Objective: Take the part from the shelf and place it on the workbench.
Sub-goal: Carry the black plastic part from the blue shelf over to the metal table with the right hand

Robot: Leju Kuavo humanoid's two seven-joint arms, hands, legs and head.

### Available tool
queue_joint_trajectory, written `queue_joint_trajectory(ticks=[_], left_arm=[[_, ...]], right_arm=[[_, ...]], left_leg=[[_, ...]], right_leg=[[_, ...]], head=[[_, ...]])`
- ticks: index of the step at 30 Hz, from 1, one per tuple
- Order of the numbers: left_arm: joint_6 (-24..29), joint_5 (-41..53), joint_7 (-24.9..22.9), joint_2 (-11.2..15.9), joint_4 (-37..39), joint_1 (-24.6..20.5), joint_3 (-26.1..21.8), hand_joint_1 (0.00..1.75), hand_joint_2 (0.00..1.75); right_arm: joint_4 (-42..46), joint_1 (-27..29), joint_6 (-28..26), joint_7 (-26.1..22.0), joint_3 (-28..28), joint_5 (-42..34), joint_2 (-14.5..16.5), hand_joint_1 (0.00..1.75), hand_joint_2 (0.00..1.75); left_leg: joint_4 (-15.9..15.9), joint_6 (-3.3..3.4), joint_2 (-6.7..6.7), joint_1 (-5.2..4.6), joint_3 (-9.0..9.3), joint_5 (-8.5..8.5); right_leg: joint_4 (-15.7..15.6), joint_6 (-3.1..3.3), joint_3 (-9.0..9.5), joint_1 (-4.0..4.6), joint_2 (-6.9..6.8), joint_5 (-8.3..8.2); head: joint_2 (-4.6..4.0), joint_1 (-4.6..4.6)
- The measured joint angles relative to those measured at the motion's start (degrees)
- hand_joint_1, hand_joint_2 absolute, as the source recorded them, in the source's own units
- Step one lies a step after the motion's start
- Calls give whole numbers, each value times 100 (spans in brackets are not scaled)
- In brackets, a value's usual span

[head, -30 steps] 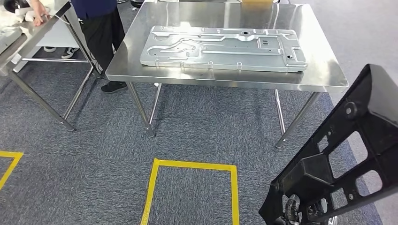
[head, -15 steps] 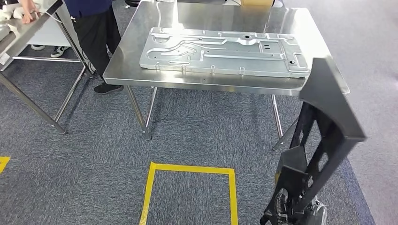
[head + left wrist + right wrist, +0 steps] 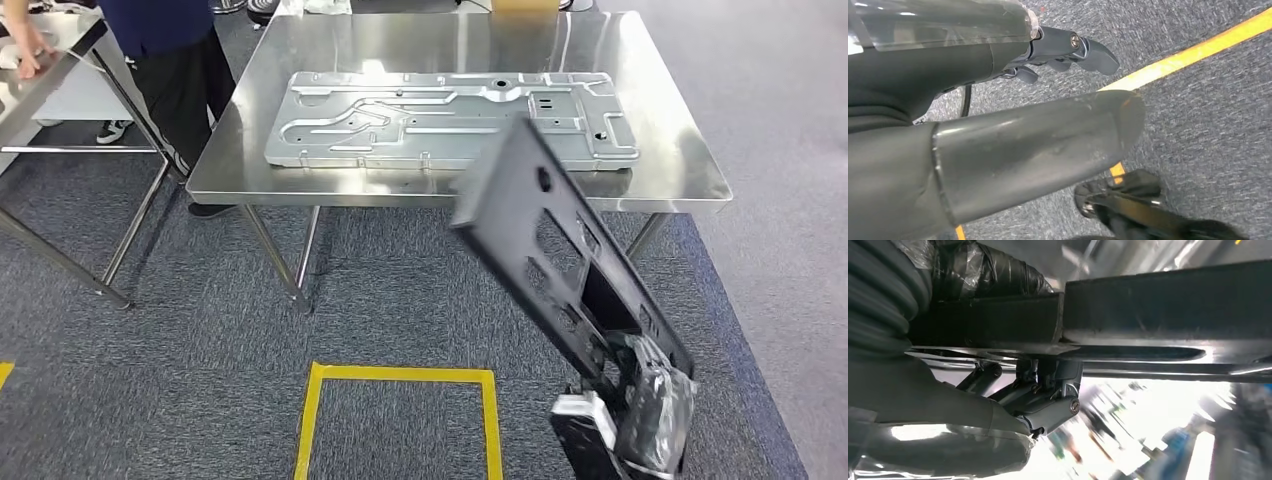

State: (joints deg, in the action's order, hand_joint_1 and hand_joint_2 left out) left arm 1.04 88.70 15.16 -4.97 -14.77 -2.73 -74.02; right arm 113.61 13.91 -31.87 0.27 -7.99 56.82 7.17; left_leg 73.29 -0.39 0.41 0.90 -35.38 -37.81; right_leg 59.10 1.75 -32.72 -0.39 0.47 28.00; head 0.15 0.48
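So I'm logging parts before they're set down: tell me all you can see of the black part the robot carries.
The black part is a long flat frame, plastic-looking and matte, with cut-out windows and a round hole near its upper end. The right hand grips its lower end. It tilts up and leftward, its top overlapping the workbench's near edge in the picture, held in the air.

Grey ribbed wrist cover, thick grey thumb (image 3: pixel 1038 145), dark fingers (image 3: pixel 1088 50) w/ screws.

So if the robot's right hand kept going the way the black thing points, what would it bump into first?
Probably the workbench. The right hand holds the black part tilted toward the near edge, with the silver plate just behind. Depth is hard to judge.
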Motion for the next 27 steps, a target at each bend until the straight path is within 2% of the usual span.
queue_joint_trajectory(ticks=[1,2,4,6,8,10,11,12,15,16,17,18,19,21,22,23,25,26,27], left_arm=[[-14,25,-14,14,6,9,15,0,0],[-25,48,-25,32,11,15,33,0,0],[-37,76,-37,70,19,20,69,0,0],[-43,84,-41,105,27,13,93,0,0],[-44,87,-46,127,34,16,116,0,0],[-44,88,-49,132,37,23,139,0,0],[-44,88,-49,131,39,22,147,0,0],[-44,89,-49,131,40,16,155,0,0],[-44,90,-49,132,43,14,177,0,0],[-45,90,-49,132,44,19,181,0,0],[-45,90,-49,132,48,25,182,0,0],[-45,90,-49,131,55,30,183,0,0],[-45,90,-49,129,62,34,184,0,0],[-45,90,-50,128,73,25,185,0,0],[-45,90,-50,128,74,21,185,0,0],[-45,90,-50,128,74,15,185,0,0],[-49,90,-49,130,75,11,194,0,0],[-57,90,-45,130,79,2,207,0,0],[-70,91,-41,131,83,-10,227,0,0]], right_arm=[[-101,-171,47,43,-23,296,-44,175,175],[-208,-344,99,93,-55,567,-87,175,175],[-413,-676,168,191,-134,949,-156,175,175],[-587,-958,177,248,-212,1132,-204,175,175],[-711,-1135,178,275,-264,1199,-240,175,175],[-787,-1223,177,284,-290,1223,-279,175,175],[-815,-1263,176,283,-296,1232,-300,175,175],[-841,-1300,175,282,-304,1235,-321,175,175],[-922,-1353,175,283,-327,1238,-374,175,175],[-950,-1354,175,283,-331,1238,-390,175,175],[-972,-1354,175,283,-332,1238,-402,175,175],[-990,-1354,175,283,-333,1238,-410,175,175],[-1003,-1356,175,283,-333,1238,-418,175,175],[-1030,-1362,175,283,-335,1238,-433,175,175],[-1039,-1365,176,286,-338,1244,-439,175,175],[-1050,-1371,182,298,-341,1264,-443,175,175],[-1067,-1431,236,363,-358,1402,-451,175,175],[-1092,-1511,296,423,-375,1530,-459,175,175],[-1138,-1633,383,496,-400,1691,-471,175,175]], left_leg=[[43,6,-1,-3,-123,47],[-116,25,-2,-9,-153,223],[-795,110,-6,-43,-24,793],[-1258,194,-12,-97,66,1048],[-1370,255,-23,-125,84,1050],[-1469,305,-37,-92,206,1124],[-1512,322,-42,-73,280,1127],[-1546,337,-45,-59,340,1122],[-1561,356,-49,-59,425,1041],[-1560,348,-53,-57,467,999],[-1559,334,-58,-52,525,952],[-1559,315,-62,-46,597,898],[-1562,290,-64,-41,661,838],[-1561,223,-70,-42,762,739],[-1554,184,-69,-47,796,703],[-1541,143,-69,-54,830,687],[-1452,76,-62,-49,842,656],[-1300,55,-62,-42,770,628],[-1033,42,-62,-32,619,550]], right_leg=[[0,2,46,12,17,36],[1,1,102,25,31,75],[-1,-11,218,43,44,157],[-8,-57,274,51,51,221],[23,-130,300,58,50,227],[123,-195,319,60,31,240],[254,-227,266,53,22,288],[484,-263,138,40,13,386],[1351,-359,-490,-15,-3,743],[1431,-379,-626,-33,-10,737],[1324,-390,-667,-46,-18,615],[1038,-393,-616,-55,-28,376],[674,-379,-520,-57,-40,83],[169,-307,-388,-26,-63,-207],[90,-254,-371,-11,-66,-244],[87,-203,-367,3,-65,-203],[54,-110,-292,-11,-51,-227],[32,-72,-249,-18,-47,-209],[15,-39,-210,-27,-42,-194]], head=[[0,-1],[0,-1],[0,1],[0,-1],[0,-4],[0,-4],[0,-3],[0,-2],[0,1],[0,1],[0,1],[0,1],[0,1],[0,1],[0,2],[0,2],[0,4],[0,2],[0,1]])
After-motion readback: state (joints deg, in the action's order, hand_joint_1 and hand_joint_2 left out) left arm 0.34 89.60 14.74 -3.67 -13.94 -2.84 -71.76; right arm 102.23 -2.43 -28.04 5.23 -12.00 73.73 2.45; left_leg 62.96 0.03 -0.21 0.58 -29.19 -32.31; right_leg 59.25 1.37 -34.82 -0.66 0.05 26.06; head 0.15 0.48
